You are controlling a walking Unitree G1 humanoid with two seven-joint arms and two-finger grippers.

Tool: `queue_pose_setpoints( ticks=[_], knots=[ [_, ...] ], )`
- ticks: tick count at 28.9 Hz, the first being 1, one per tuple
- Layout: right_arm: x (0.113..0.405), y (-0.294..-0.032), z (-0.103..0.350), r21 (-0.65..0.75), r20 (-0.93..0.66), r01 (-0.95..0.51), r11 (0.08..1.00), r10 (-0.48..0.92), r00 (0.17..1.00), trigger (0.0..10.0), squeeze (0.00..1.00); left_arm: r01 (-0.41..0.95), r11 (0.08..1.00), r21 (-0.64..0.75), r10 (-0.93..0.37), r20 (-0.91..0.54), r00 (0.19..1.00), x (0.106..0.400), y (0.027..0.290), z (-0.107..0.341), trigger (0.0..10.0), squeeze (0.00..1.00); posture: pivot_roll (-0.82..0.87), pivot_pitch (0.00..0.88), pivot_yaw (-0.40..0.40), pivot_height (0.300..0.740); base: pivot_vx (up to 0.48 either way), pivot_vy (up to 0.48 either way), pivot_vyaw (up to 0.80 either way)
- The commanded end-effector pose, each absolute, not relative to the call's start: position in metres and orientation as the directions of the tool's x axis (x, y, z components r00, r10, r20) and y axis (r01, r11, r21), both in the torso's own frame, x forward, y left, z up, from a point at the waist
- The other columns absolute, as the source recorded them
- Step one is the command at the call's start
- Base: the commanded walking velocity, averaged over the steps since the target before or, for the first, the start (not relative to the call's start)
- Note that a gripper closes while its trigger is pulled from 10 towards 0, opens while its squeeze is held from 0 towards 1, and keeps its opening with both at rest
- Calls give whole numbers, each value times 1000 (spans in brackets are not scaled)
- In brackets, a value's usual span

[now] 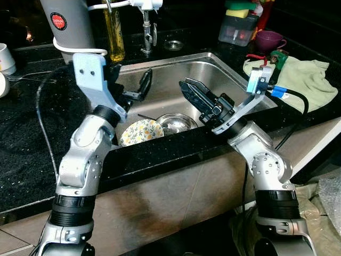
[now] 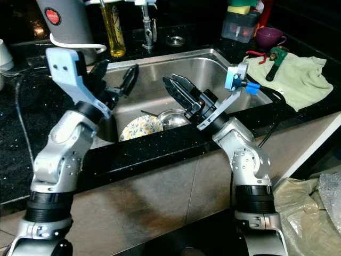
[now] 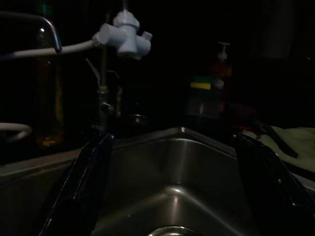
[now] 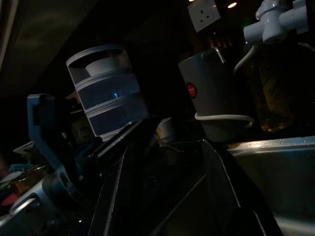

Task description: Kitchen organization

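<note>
While both arms reach over the sink (image 1: 213, 66), the left gripper (image 1: 133, 88) hangs above its left side, fingers spread, holding nothing. Below, on the sink floor, a floral plate (image 1: 139, 131) lies touching a steel bowl (image 1: 177, 123). Right gripper (image 1: 193, 92) hovers above the bowl, fingers parted, empty. Green cloth (image 1: 306, 80) on counter, far right.

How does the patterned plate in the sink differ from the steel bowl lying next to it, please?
The floral plate is cream with a yellow and green flower pattern, while the steel bowl is plain shiny metal. The floral plate is shallow and leans tilted against the sink's near wall; the steel bowl is deeper and sits upright on the sink floor. The floral plate lies toward the robot's left, the steel bowl toward its right. Both are round and rest side by side in the sink.
</note>
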State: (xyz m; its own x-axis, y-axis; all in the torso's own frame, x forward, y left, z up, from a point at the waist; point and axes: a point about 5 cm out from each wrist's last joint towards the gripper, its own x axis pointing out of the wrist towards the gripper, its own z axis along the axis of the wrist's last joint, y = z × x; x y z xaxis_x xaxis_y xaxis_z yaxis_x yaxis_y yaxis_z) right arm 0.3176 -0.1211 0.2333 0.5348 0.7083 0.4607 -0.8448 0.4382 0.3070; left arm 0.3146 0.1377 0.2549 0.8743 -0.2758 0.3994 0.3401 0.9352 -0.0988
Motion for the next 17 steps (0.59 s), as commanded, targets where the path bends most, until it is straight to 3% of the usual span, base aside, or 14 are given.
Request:
queue_pose_setpoints(
  ticks=[1,11,17],
  knots=[
    [317,-121,240,290,477,-849,441,703,528,10000,0,339,936,-92,-276,404,872,313,140,259,10000,0,-30,0,-31,732,0,0,0],
    [319,-121,242,269,474,-848,457,704,529,10000,0,331,938,-98,-269,393,879,312,148,256,10000,0,-48,0,-23,732,0,0,0],
    [320,-126,251,256,492,-854,453,699,519,10000,0,336,937,-94,-258,462,848,307,159,279,10000,0,-41,14,-31,732,0,0,0]
  ],
)
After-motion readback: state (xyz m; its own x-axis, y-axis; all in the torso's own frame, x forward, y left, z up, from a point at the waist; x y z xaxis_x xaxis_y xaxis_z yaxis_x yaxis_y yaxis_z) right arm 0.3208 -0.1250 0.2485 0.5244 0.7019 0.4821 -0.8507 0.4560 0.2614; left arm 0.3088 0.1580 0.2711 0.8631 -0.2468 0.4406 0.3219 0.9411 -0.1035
